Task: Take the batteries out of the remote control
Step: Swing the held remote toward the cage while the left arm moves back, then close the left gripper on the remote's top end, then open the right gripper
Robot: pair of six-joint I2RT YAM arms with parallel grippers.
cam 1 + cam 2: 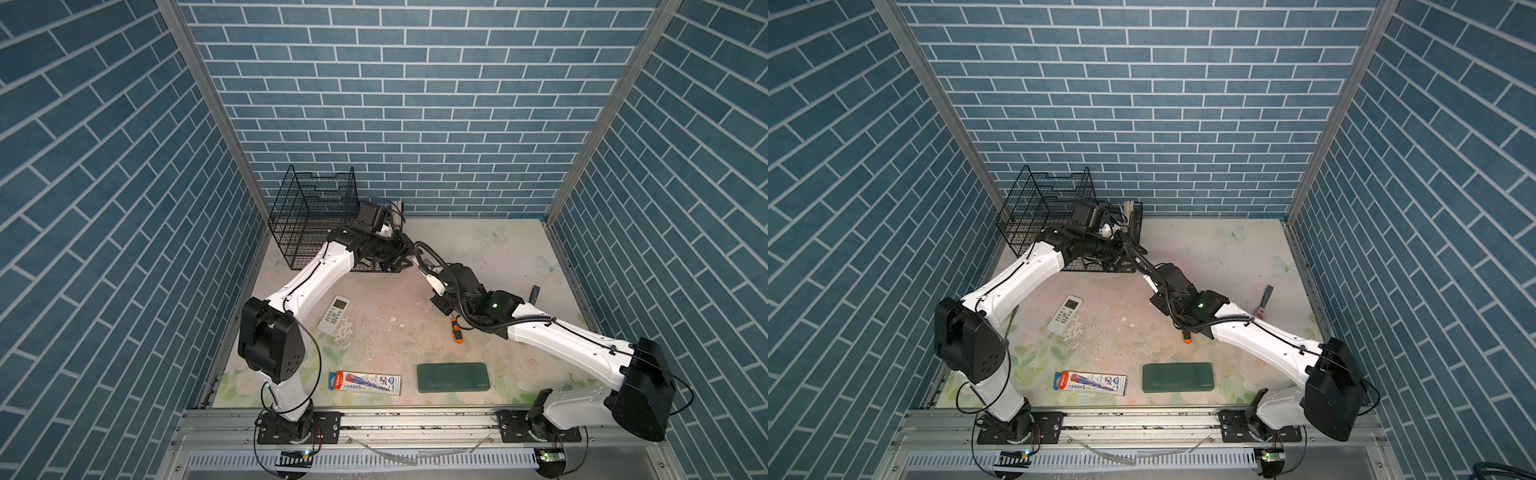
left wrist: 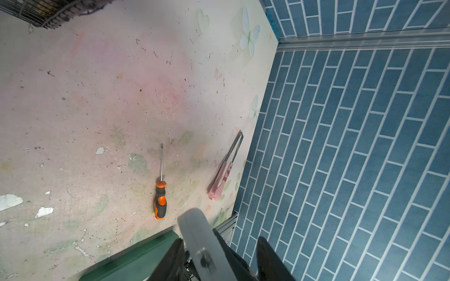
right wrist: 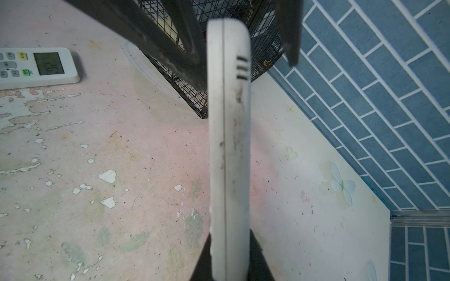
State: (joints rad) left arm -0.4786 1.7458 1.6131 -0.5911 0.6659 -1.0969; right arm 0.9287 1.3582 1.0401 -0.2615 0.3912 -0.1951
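On the floral-printed counter (image 1: 478, 257), boxed in by blue brick-pattern walls (image 1: 415, 104), we see in both top views a wire basket (image 1: 307, 216) at the back, a second remote (image 1: 333, 314) lying face up among flaked patches, a screwdriver (image 1: 457, 332), a green case (image 1: 453, 377) and a printed carton (image 1: 365, 383).

In the left wrist view, the left tool (image 2: 219, 262) stands apart astride one end of the remote control (image 2: 194, 226), one finger clear of it.

In the right wrist view, the right tool (image 3: 230, 245) clamps that remote, edge-on, above the counter. We cannot make out the batteries.
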